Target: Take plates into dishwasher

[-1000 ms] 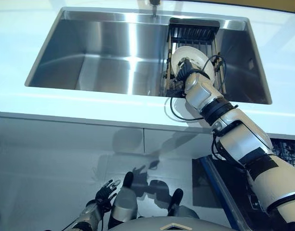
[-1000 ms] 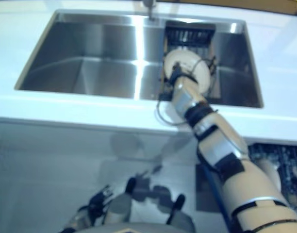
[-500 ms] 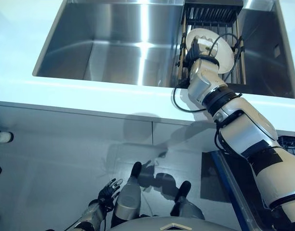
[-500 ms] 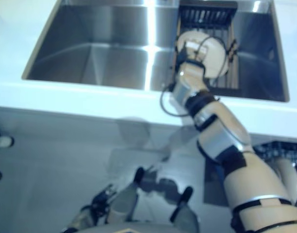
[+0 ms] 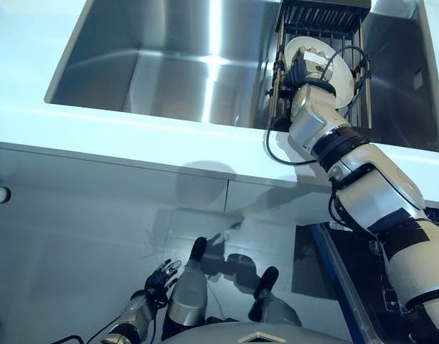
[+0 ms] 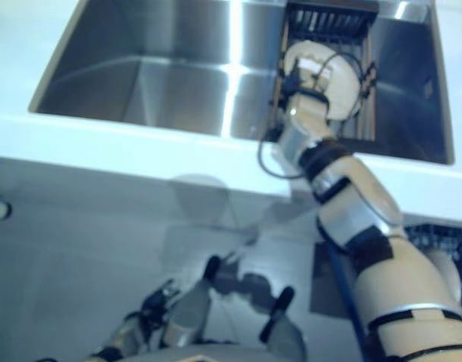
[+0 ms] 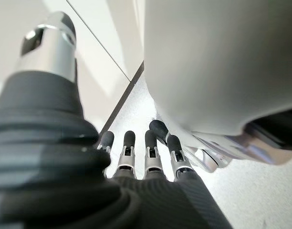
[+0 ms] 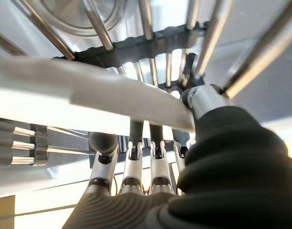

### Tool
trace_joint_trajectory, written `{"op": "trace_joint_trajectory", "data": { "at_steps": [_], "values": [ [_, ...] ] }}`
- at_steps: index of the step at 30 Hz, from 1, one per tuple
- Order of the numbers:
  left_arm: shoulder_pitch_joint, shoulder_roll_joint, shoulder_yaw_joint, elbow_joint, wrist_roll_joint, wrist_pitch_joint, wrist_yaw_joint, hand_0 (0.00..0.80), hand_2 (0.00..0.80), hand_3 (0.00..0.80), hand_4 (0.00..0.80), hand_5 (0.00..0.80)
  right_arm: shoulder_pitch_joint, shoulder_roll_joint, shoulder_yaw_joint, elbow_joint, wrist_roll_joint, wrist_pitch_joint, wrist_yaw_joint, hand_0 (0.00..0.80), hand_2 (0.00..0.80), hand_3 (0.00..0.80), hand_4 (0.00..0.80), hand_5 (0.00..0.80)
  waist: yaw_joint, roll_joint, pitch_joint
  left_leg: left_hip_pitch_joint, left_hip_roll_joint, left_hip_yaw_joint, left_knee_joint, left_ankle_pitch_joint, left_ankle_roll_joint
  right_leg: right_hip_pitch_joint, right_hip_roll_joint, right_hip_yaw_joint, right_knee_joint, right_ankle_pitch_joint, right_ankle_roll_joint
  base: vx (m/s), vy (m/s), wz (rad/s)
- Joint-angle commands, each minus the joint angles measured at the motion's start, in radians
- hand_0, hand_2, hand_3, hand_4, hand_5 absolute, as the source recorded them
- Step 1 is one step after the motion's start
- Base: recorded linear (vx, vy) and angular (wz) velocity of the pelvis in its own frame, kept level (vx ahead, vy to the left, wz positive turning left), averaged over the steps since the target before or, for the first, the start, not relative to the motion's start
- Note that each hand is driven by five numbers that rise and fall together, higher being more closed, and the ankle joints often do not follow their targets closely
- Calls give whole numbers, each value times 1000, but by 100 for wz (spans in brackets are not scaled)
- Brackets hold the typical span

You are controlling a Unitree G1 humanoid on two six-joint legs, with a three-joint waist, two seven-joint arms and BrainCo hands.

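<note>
The right hand (image 5: 300,70) reaches into the big metal sink (image 5: 169,64). It is at the dish rack (image 5: 322,21), which sits in the sink near the right end. A white plate (image 5: 327,61) lies tilted over the rack. The right hand holds the rim of this plate. In the right wrist view the fingers (image 8: 136,162) go under the white rim and the thumb (image 8: 203,100) presses on the other side, so the plate (image 8: 88,90) is pinched between them. The dark bars of the rack (image 8: 151,43) show just past the plate.

The sink is set into a white table (image 5: 133,136). The rack is close to the far edge of the sink, and the plate leans near the front part of the rack.

Down by the floor (image 5: 76,236), at the right side, the open dishwasher (image 5: 348,287) shows with a blue edge. It is well apart from the plate.

The left hand (image 5: 156,278) hangs low by the floor, in front of the table, far from the sink. Its fingers (image 7: 128,148) are straight and relaxed and it holds nothing.
</note>
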Motion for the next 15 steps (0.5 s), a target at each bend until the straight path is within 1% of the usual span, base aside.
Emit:
{"op": "trace_joint_trajectory", "data": {
  "at_steps": [1, 4, 8, 10, 11, 15],
  "values": [
    [-6, -12, -9, 27, 16, -28, 4, 0, 0, 0, 0, 0, 43, -141, -13, -48, 82, -14, 12, 800, 800, 800, 800, 800, -20, -39, -33, 36, -11, 52, -23, -10, 46, 27, -43, 8, -2, 24, 16, 80, -12, -5],
    [12, -11, 13, 21, 32, -20, 21, 0, 0, 0, 0, 0, 99, -192, -68, -147, 141, -40, 37, 800, 800, 800, 800, 800, -45, -49, -54, 73, -7, 70, -23, -24, 47, 51, -40, 25, -2, 21, 16, 115, -3, -12],
    [32, -10, 38, 30, 57, -17, 27, 0, 0, 0, 0, 0, 177, -244, -150, -257, 171, -86, 66, 800, 800, 800, 800, 800, -76, -57, -85, 116, -2, 92, -23, -40, 48, 79, -35, 48, -2, 13, 17, 118, -7, -26],
    [37, -9, 46, 32, 65, -14, 26, 0, 0, 0, 0, 0, 203, -256, -179, -296, 163, -85, 77, 800, 800, 800, 800, 800, -87, -57, -95, 129, -2, 99, -23, -46, 49, 86, -32, 56, -2, 11, 16, 103, -5, -17],
    [40, -10, 54, 34, 72, -9, 29, 0, 0, 0, 0, 0, 226, -274, -206, -328, 162, -97, 86, 800, 800, 800, 800, 800, -100, -59, -106, 142, -1, 108, -23, -51, 49, 93, -31, 64, -2, 10, 17, 105, -11, -15],
    [44, -13, 65, 40, 90, 1, 34, 0, 0, 0, 0, 0, 260, -306, -252, -369, 171, -112, 110, 800, 800, 800, 800, 800, -123, -64, -130, 168, 3, 125, -23, -62, 49, 105, -25, 83, -2, 6, 18, 91, -15, -17]
  ]
}}
